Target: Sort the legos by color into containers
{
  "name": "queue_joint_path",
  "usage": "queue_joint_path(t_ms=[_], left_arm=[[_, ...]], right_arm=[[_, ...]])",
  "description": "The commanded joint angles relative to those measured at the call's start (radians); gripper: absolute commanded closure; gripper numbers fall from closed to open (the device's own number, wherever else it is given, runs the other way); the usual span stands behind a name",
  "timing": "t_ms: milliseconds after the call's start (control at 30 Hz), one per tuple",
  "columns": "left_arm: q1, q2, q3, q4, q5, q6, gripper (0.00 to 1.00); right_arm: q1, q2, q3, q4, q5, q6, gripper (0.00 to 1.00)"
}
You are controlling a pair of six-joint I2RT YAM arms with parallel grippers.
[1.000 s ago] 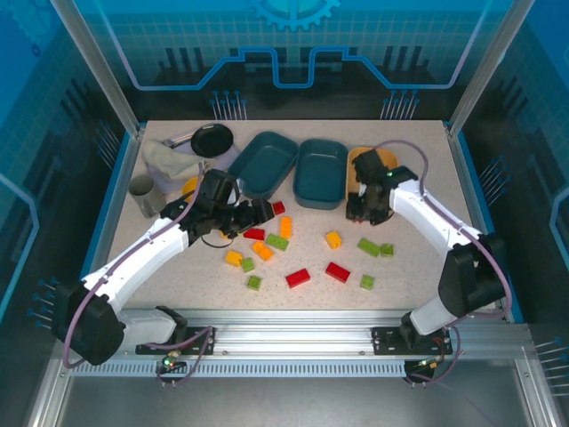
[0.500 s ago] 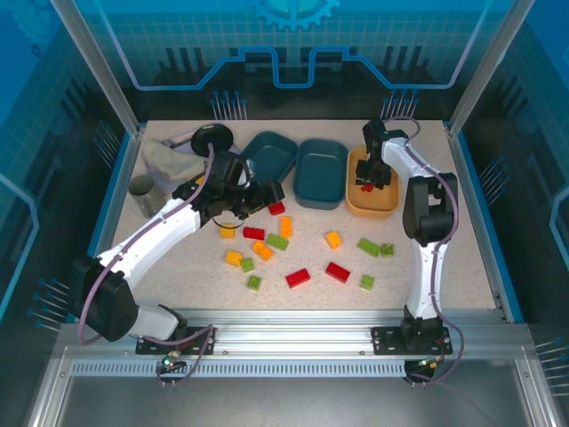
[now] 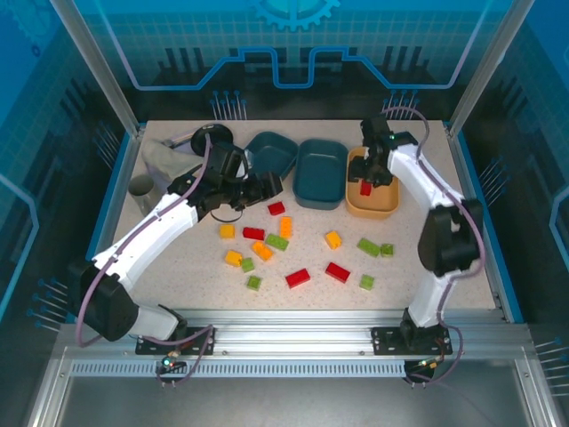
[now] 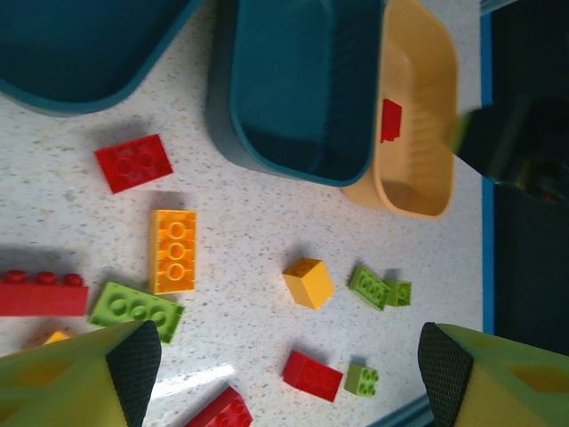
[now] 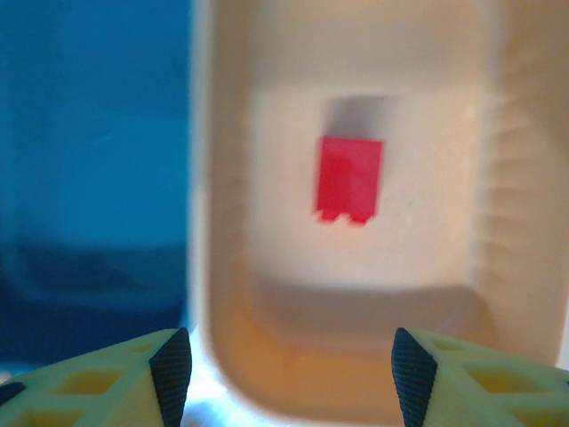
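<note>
Bright, even overhead light; short soft shadows. Glare patch on table [image 4: 197, 377]. Right wrist view blurred, red brick [image 5: 348, 178] soft-edged.

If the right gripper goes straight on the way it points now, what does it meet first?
Probably the small red plastic brick lying in the pale orange plastic tray ahead of the right gripper; if slightly off, the tray floor.

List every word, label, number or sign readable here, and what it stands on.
No readable text.
The blue back panel carries a gear graphic and line pattern, no words.
Any marks on the studs of the legos are too small to read.
The pale orange tray and teal trays show no print.
</note>
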Motion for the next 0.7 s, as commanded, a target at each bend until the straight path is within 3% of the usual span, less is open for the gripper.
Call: queue_joint_path(t_ms=[0, 167, 333, 667], left_arm=[[0.034, -0.032, 0.011, -0.170, -0.093, 0.005, 0.20], [0.130, -0.073, -0.105, -0.206, -0.094, -0.129, 0.20], [0.178, -0.052, -0.174, -0.258, -0.124, -0.304, 0.23], [0.233, 0.108, -0.248, -0.138, -0.149, -0.719, 0.22]], right_arm=[[0.121, -0.168, -0.145, 0.113, -0.026, -0.053, 0.36], [0.343, -0.422, -0.415, 0.332, -0.143, -0.126, 0.28], [0.507, -0.563, -0.631, 0.493, -0.131, -0.174, 0.25], [0.565, -0.536, -0.685, 0.603, -0.203, -0.256, 0.22]])
